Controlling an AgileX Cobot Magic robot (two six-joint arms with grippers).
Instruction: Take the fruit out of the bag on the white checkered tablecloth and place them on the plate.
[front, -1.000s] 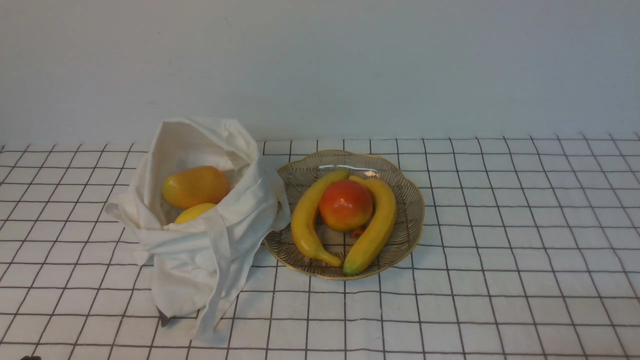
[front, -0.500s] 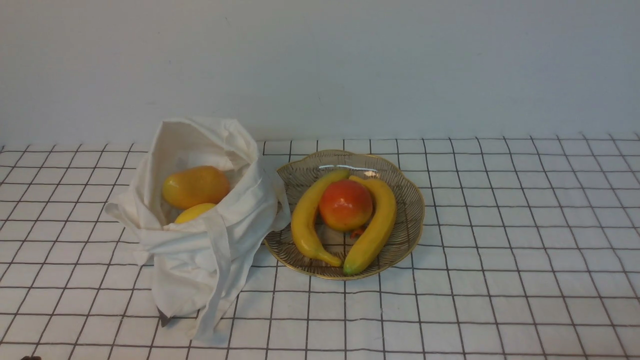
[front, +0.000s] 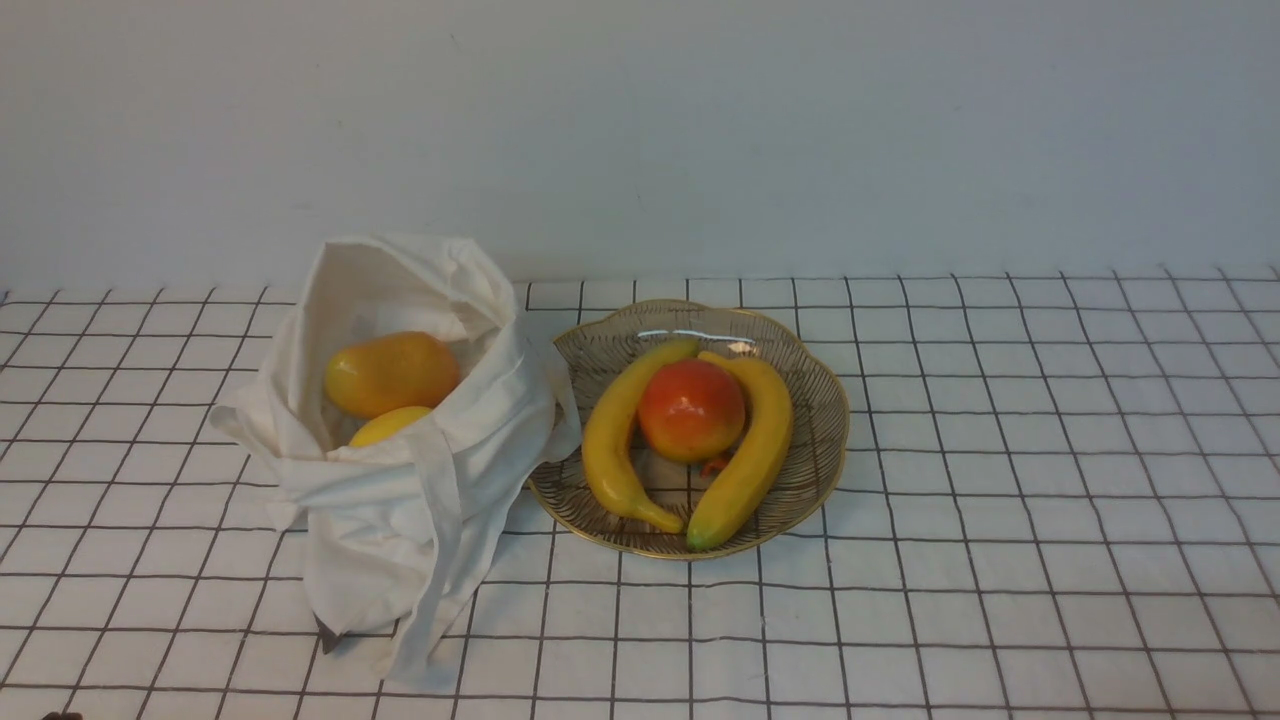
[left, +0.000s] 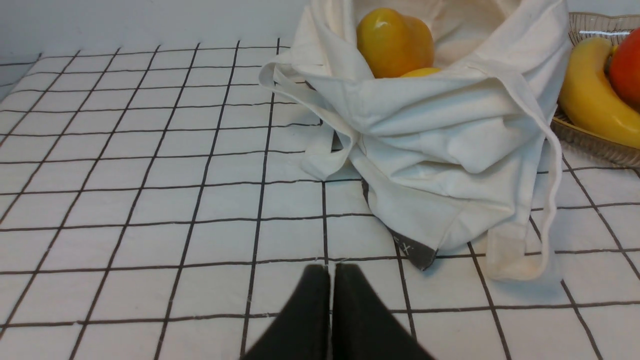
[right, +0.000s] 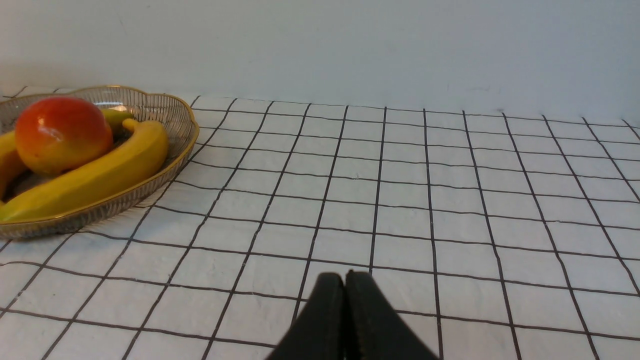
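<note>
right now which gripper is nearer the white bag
Left. The left gripper is on the bag's side, with the white bag ahead of it in its wrist view; the right gripper is farther right, beyond the plate, its view showing no bag.

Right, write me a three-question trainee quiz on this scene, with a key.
1. True or false: the glossy round red-orange fruit lies in the soft off-white cloth bag.
2. Which gripper's wrist camera shows that bag: left or right?
3. Fill in: the oval yellow-orange mango-like fruit must go onto the round glass ____ with the wavy gold rim.

Key: 1. False, it sits between two long yellow bananas. 2. Left. 3. Plate.
</note>
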